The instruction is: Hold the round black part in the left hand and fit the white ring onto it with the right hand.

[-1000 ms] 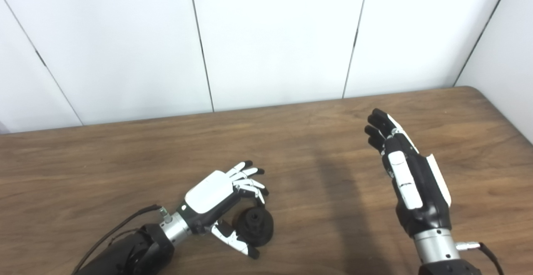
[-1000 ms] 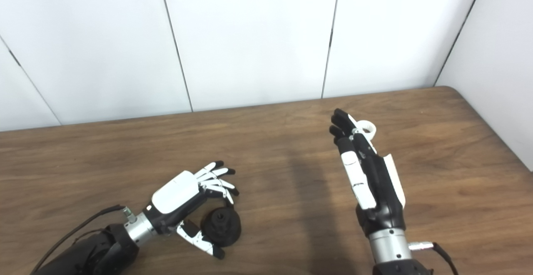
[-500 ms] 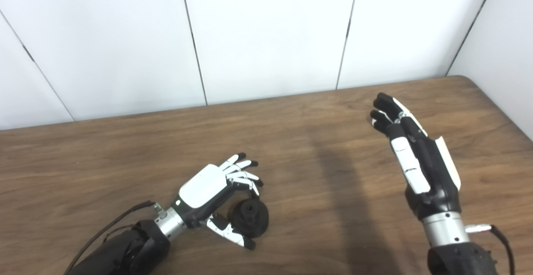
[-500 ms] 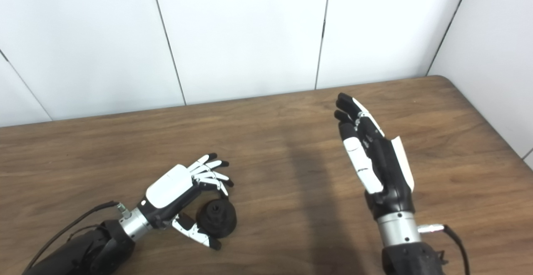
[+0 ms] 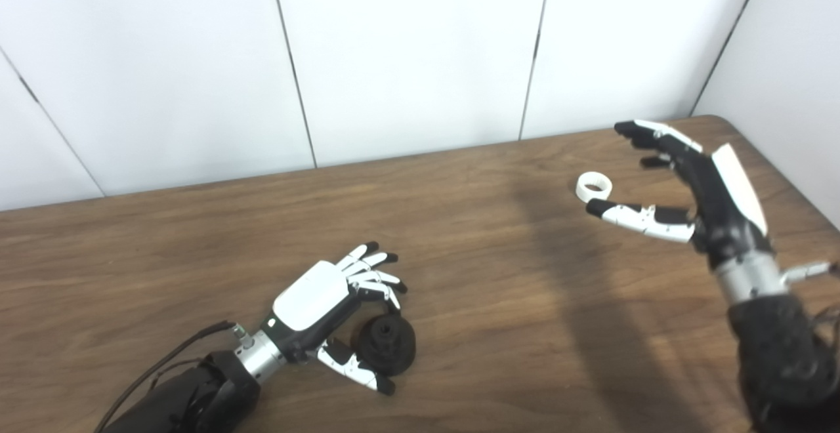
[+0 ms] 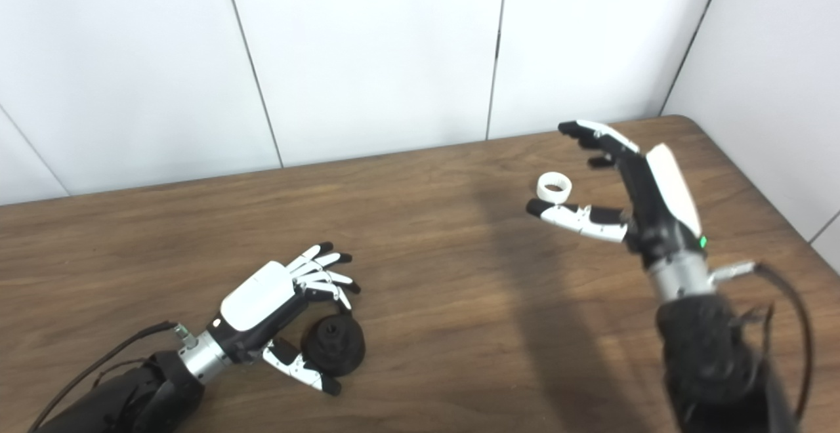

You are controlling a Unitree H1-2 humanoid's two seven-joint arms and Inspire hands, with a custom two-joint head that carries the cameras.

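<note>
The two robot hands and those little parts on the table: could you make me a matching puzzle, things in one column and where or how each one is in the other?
Things:
1. white ring
2. round black part
3. left hand
4. right hand

States:
A. low at the near left, fingers curled over the black part
B. raised above the far right of the table, thumb and fingers spread apart
C. lying flat on the wood near the right hand's thumb
D. sitting on the table between a thumb and curled fingers

Pairs: 1-C, 2-D, 3-A, 4-B
</note>
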